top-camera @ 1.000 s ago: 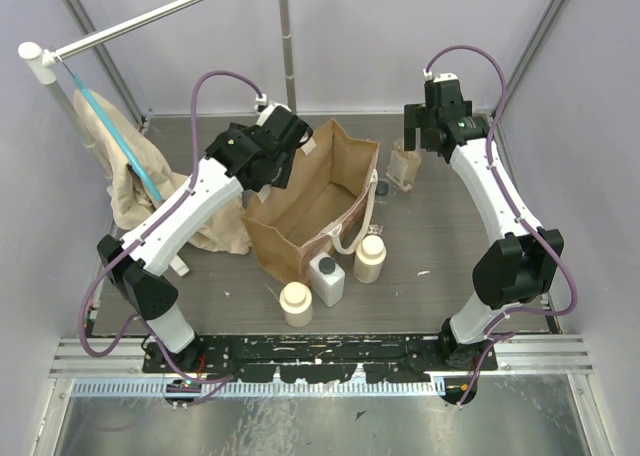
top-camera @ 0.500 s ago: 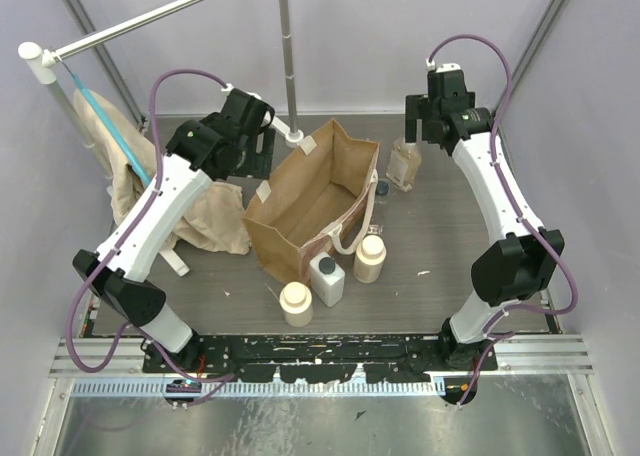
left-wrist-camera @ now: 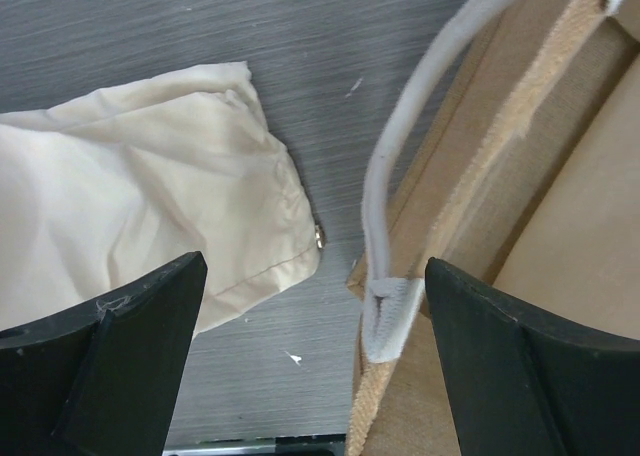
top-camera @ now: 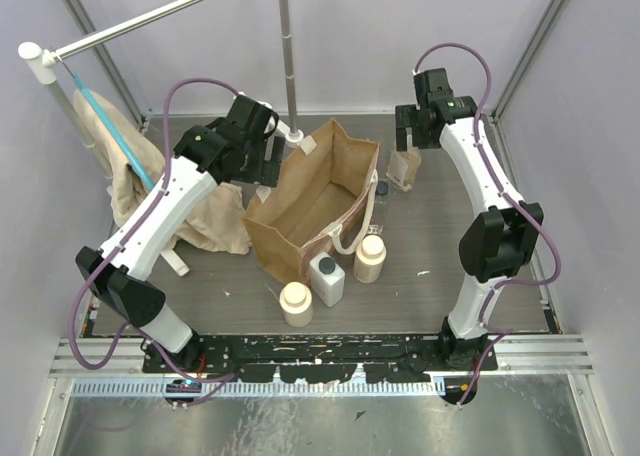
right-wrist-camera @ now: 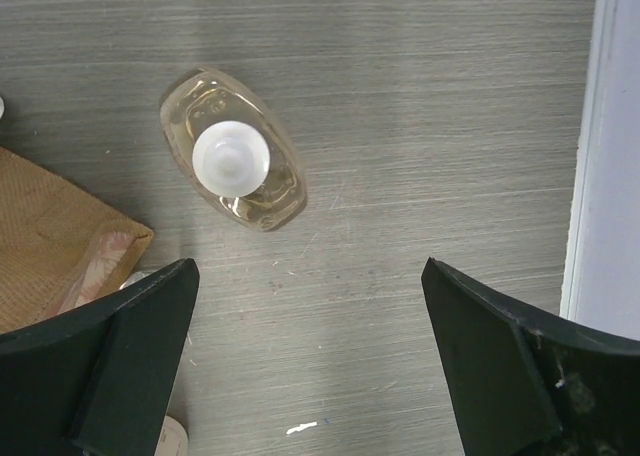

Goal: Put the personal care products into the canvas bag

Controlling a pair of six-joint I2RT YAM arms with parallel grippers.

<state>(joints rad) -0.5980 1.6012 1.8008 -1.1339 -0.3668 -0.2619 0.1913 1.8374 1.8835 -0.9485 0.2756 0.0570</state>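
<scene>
The canvas bag stands open in the middle of the table. My left gripper is open above the bag's left rim; in the left wrist view its jaws straddle the bag's edge and a cream handle, gripping nothing. My right gripper is open and empty above the beige white-capped bottle, which stands upright ahead of the jaws. Two cream round bottles and the white square dark-capped bottle stand in front of the bag. A slim dark-capped bottle stands by the bag's right side.
A beige cloth with a blue strap hangs from a rail at the left and spreads on the table; it also shows in the left wrist view. A vertical pole stands behind the bag. Enclosure walls close the back and sides.
My left arm swung out from over the bag to the left, then came back to the bag's left rim. My right gripper shifted slightly left over the beige bottle.
</scene>
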